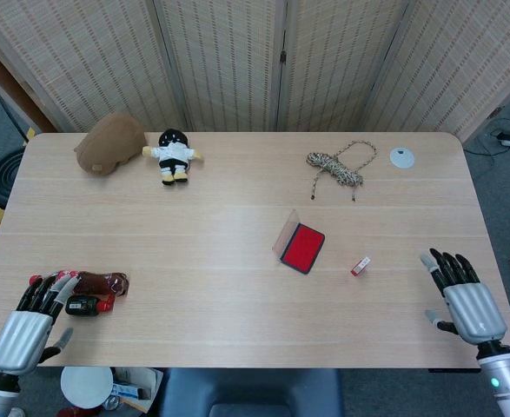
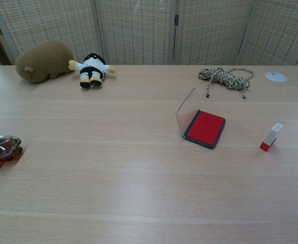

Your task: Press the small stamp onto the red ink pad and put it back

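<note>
The counter (image 1: 237, 261) is a long wooden top with a folding screen (image 1: 281, 61) behind its far edge.

On the far left lies a brown plush (image 1: 109, 143), and just beside it a small doll (image 1: 174, 155) in black and white, lying on its back.

The left hand (image 1: 29, 326) sits at the near left corner, fingers stretched forward and a little apart, holding nothing; its fingertips reach the drink bottles, though whether they touch cannot be told. The right hand (image 1: 463, 300) rests over the near right edge, fingers also spread and empty, well apart from the stamp. Neither hand shows in the chest view.

A coil of rope (image 1: 337, 167) lies toward the far right, with a small white disc (image 1: 401, 157) nearer the corner.

The ink pad (image 1: 302, 248) is open right of the middle, its clear lid (image 2: 187, 113) standing up on the left side and the red surface facing up.

The stamp (image 1: 360, 266) stands alone on the counter just to the right of the pad, between it and the right hand, tilted, red end down and white end up, touching neither.
</note>
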